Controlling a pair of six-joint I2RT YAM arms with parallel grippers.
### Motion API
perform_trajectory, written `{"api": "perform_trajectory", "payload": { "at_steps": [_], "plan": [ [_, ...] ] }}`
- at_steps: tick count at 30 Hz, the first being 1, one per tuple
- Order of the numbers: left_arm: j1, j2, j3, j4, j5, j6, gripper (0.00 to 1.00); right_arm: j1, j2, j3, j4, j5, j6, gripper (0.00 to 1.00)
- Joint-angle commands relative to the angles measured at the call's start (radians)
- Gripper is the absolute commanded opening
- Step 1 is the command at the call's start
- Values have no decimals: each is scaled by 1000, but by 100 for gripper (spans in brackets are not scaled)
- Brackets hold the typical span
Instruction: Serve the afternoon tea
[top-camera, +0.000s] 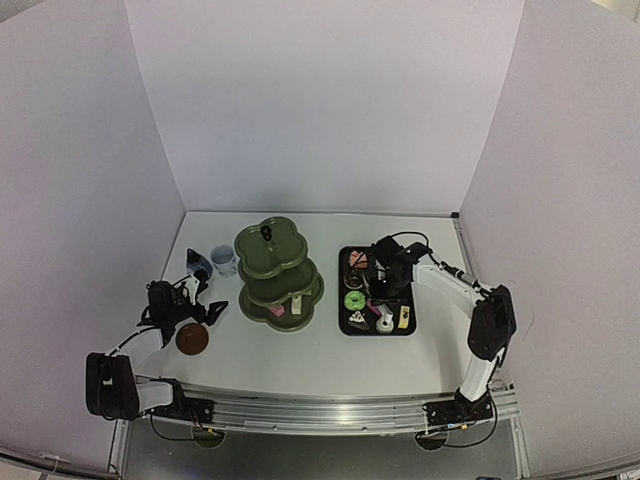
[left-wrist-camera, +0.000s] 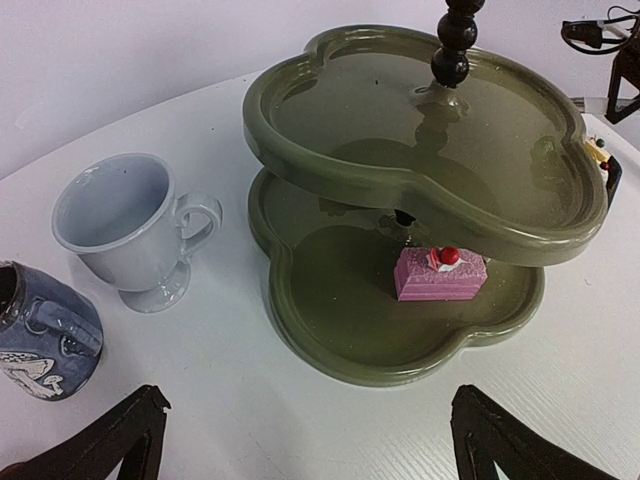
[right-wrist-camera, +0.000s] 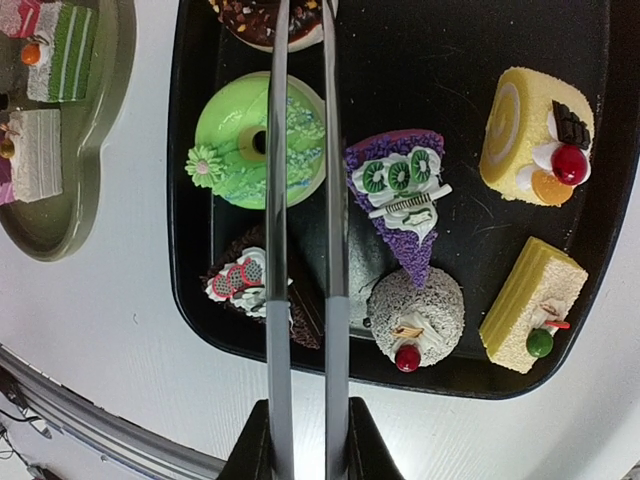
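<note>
The dark green three-tier stand (top-camera: 278, 270) rises mid-table; a pink cake (left-wrist-camera: 440, 272) rests on a lower tier beneath the bare tier above (left-wrist-camera: 420, 130). Left of it stand the white cup (left-wrist-camera: 125, 225) and the blue jug (left-wrist-camera: 45, 335). My left gripper (left-wrist-camera: 305, 440) hangs open above bare table in front of them. My right gripper (right-wrist-camera: 307, 440) is shut on the metal tongs (right-wrist-camera: 278, 250), whose two arms run over a green doughnut (right-wrist-camera: 240, 135) and a chocolate wedge (right-wrist-camera: 250, 285). Several more pastries lie nearby, including a purple wedge (right-wrist-camera: 400, 195) and a yellow roll (right-wrist-camera: 530, 135).
The pastries lie in a black rectangular tray (right-wrist-camera: 190, 260) right of the stand. A green-striped cake (right-wrist-camera: 65, 40) and a white cake (right-wrist-camera: 35, 155) sit on the stand's bottom tier. A brown round thing (top-camera: 191, 340) lies by the left arm. White walls enclose the table.
</note>
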Motion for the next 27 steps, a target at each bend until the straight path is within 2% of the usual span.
{"api": "perform_trajectory", "payload": {
  "at_steps": [1,11,14,27],
  "plan": [
    [-2,-26,10,4,14,-5,100,-2,-106,13,-20,36,-6,0],
    [-2,-62,18,-27,1,-22,100,33,-214,1,-27,76,7,0],
    [-2,-66,18,-32,2,-19,100,33,-190,68,-25,108,-33,0],
    [-2,-81,-5,-30,34,42,100,-25,312,651,-11,-7,-322,0]
  ]
}}
